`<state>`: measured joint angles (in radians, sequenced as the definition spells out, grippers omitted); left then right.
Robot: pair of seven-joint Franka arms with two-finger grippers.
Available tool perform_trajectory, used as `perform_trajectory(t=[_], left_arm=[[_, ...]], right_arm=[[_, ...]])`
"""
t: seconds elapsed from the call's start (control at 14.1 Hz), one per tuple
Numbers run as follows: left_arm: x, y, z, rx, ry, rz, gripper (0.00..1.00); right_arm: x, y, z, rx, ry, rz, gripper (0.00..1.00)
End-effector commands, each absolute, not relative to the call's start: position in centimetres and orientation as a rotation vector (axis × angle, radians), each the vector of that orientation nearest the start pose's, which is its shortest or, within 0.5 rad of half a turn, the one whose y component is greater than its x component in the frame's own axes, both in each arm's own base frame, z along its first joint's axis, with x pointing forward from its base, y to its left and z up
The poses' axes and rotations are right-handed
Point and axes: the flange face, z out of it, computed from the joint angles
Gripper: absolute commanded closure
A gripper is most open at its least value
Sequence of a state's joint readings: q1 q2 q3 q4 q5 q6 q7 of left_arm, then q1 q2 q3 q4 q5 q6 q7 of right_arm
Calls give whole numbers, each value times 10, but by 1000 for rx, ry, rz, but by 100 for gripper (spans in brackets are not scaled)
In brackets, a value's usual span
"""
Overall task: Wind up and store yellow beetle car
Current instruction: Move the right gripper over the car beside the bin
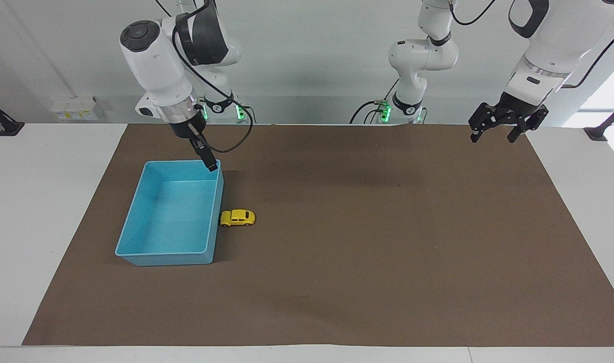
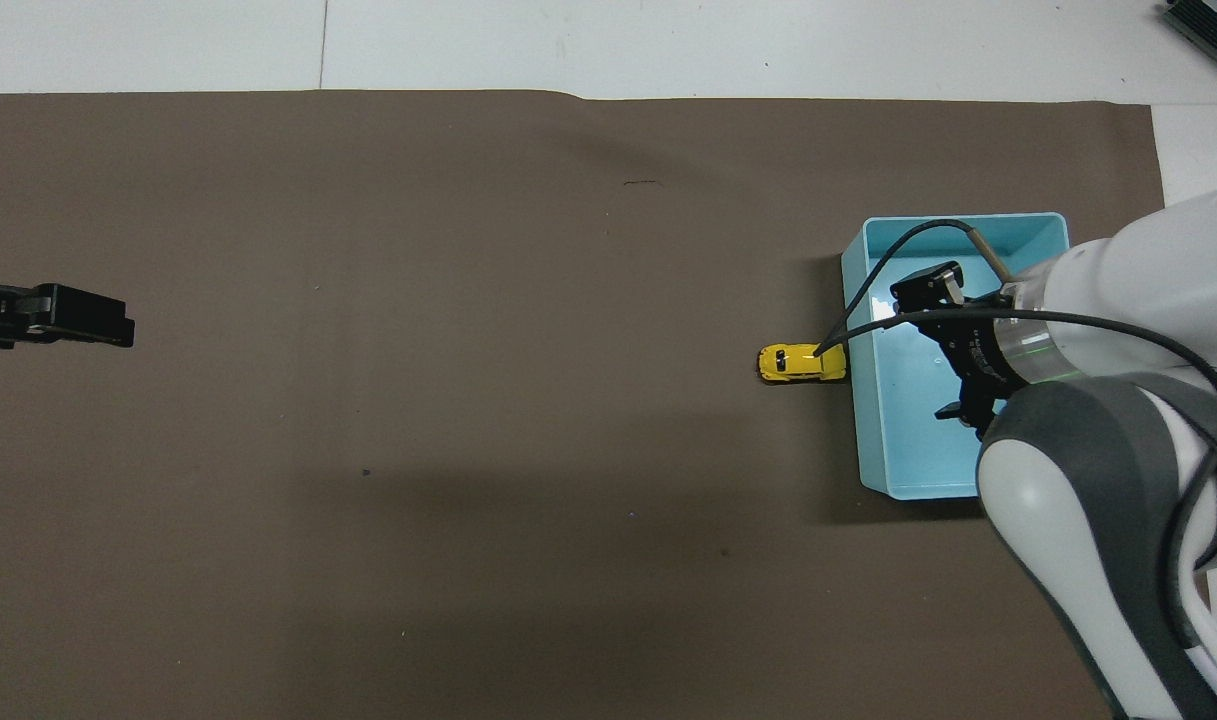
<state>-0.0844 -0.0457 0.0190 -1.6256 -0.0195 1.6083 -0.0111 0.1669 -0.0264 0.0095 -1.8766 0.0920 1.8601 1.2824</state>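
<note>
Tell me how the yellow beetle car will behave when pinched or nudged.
The yellow beetle car sits on four wheels, so a nudge would likely roll it. Its rounded, glossy shell may slip in a pinch. Tiny beside the blue bin, it is probably light.

Car (image 1: pixel 238 218) beside bin (image 1: pixel 135 224) (touching its wall)

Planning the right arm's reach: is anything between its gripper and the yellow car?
Nothing visible blocks it. The right gripper hangs open over the blue bin's side nearest the car; the yellow beetle car sits on the mat just outside the bin's wall, uncovered. The left gripper waits open at its own end.
</note>
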Motion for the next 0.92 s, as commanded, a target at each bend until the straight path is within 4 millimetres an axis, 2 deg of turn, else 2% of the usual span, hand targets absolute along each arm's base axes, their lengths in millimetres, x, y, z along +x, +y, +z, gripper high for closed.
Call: perform_trajectory(t=[0.0, 0.21, 0.5, 0.57, 0.64, 0.85], left_arm=[[540, -38, 631, -3146, 99, -36, 0], [537, -30, 636, -3147, 85, -36, 0], [529, -26, 640, -3147, 68, 8, 0], [525, -27, 649, -3149, 68, -26, 0], [519, -30, 658, -3150, 73, -57, 0], [520, -33, 661, -3153, 97, -79, 0]], right_arm=[[548, 121, 495, -2487, 1777, 81, 0], [547, 143, 467, -2423, 1839, 58, 0], [544, 159, 430, -2383, 1878, 22, 0], [542, 169, 417, -2372, 1896, 14, 0], [545, 172, 408, -2339, 1932, 12, 0], [554, 172, 381, -2302, 1985, 14, 0]])
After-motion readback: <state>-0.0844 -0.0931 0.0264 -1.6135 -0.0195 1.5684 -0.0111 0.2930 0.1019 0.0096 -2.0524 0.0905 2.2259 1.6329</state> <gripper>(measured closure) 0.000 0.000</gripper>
